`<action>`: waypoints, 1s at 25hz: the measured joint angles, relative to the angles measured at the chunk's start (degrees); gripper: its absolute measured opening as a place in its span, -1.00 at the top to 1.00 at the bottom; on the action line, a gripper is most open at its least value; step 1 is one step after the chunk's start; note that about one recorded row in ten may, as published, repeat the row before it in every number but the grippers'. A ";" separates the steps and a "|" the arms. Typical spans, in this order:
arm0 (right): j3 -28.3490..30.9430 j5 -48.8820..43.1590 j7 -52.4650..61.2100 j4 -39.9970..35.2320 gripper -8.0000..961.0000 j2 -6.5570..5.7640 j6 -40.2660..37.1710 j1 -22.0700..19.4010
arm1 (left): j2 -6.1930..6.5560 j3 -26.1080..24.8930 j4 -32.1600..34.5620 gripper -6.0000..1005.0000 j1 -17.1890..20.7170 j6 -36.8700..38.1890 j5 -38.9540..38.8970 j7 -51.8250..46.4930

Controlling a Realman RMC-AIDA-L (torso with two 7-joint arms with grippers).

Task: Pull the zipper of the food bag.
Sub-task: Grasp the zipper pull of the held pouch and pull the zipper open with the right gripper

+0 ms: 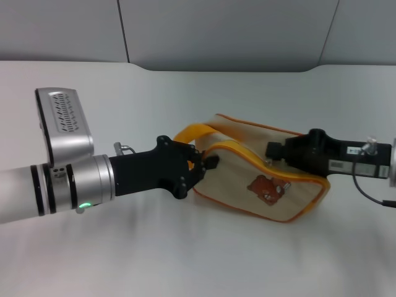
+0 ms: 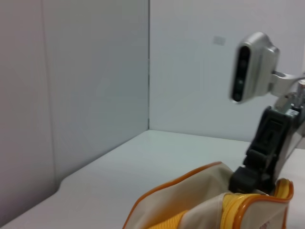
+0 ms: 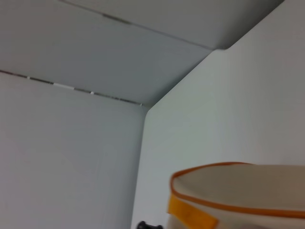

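Both pincers at the food bag (image 1: 260, 176), one at each end.

Head view: I see the bag lying mid-counter (image 1: 185, 260); my left pincer (image 1: 207, 164) meets the zipper (image 1: 247, 154) at its left end, my right pincer (image 1: 272, 150) at its right, though I cannot tell whether either grips. Left wrist: the right pincer (image 2: 248, 179) touches the bag's rim. Right wrist: only the bag's beige end shows.

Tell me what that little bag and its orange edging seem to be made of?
The bag looks like matte beige woven cloth, soft enough to sag. Its edging seems glossier, perhaps coated piping, since it catches light. The table looks like smooth white laminate.
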 joint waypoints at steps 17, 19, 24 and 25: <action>2.30 -0.28 -1.37 -6.76 1.00 -1.14 -0.45 -7.76 | 0.80 -0.16 4.25 0.87 2.86 -2.58 0.07 -3.28; 2.93 -0.22 -2.11 -6.72 0.99 -1.16 -0.69 -7.75 | 0.81 -0.16 4.32 0.87 2.93 -2.60 0.08 -3.29; 8.60 0.08 -5.86 -5.31 0.94 -1.23 -5.50 -6.44 | 0.52 -0.09 4.78 0.86 3.18 -2.64 0.27 -3.39; 9.66 0.12 -6.19 -4.88 0.92 -1.29 -6.57 -6.05 | 0.46 0.00 4.79 0.87 3.19 -2.64 0.29 -3.39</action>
